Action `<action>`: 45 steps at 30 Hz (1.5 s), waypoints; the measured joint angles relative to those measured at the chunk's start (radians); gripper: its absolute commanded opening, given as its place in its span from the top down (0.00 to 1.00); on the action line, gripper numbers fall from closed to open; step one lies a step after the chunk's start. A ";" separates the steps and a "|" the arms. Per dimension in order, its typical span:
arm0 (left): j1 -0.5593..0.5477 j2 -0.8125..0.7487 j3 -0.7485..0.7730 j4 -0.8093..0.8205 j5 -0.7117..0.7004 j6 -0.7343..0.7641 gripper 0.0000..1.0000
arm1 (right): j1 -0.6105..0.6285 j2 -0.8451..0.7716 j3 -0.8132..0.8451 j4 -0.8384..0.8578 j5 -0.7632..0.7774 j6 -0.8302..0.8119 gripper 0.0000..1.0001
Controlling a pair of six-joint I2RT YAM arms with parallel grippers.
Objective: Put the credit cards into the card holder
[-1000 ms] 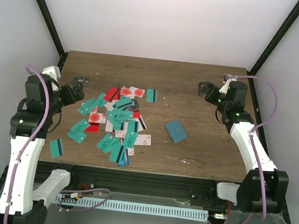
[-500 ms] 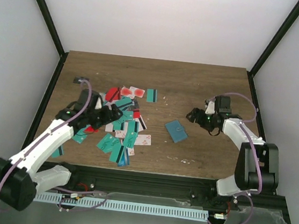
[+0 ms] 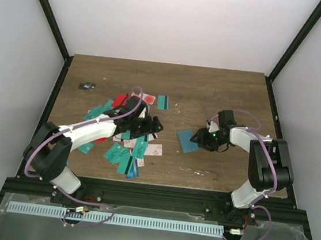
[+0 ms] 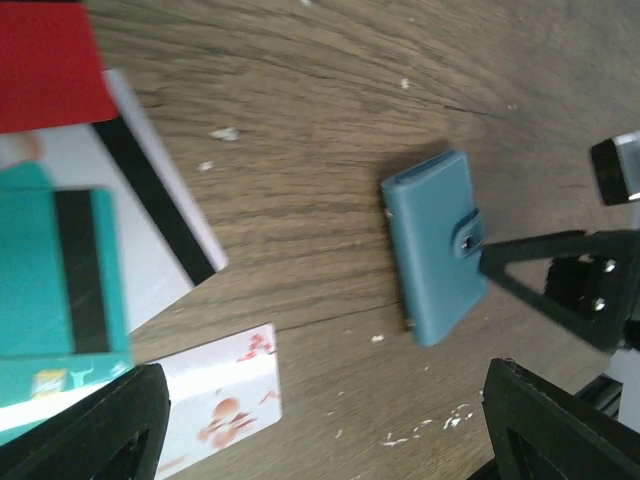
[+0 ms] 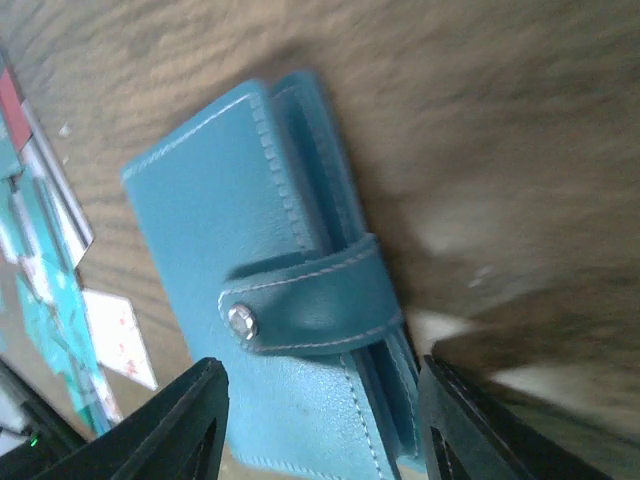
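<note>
My right claw (image 5: 320, 405) sits with jaws apart, one finger each side of the snapped-shut blue card holder (image 5: 225, 220), probably lining up to pinch it steady. The credit cards (image 5: 112, 338) lie just beyond it.

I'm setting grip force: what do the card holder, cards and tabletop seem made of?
The card holder looks like matte blue leather or imitation: stitched edges, metal snap. The cards seem smooth plastic, thin and flat. The tabletop shows wood grain, possibly laminate.
</note>
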 measured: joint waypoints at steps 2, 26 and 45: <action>-0.015 0.043 0.030 0.019 0.011 0.000 0.13 | 0.019 -0.002 -0.022 0.005 -0.035 0.008 0.50; 0.096 0.169 0.352 -0.166 -0.114 0.280 0.00 | 0.047 -0.320 0.018 -0.235 0.113 0.055 0.43; -0.085 0.367 0.352 -0.074 0.138 0.195 0.30 | 0.047 -0.299 0.046 -0.270 0.161 0.055 0.42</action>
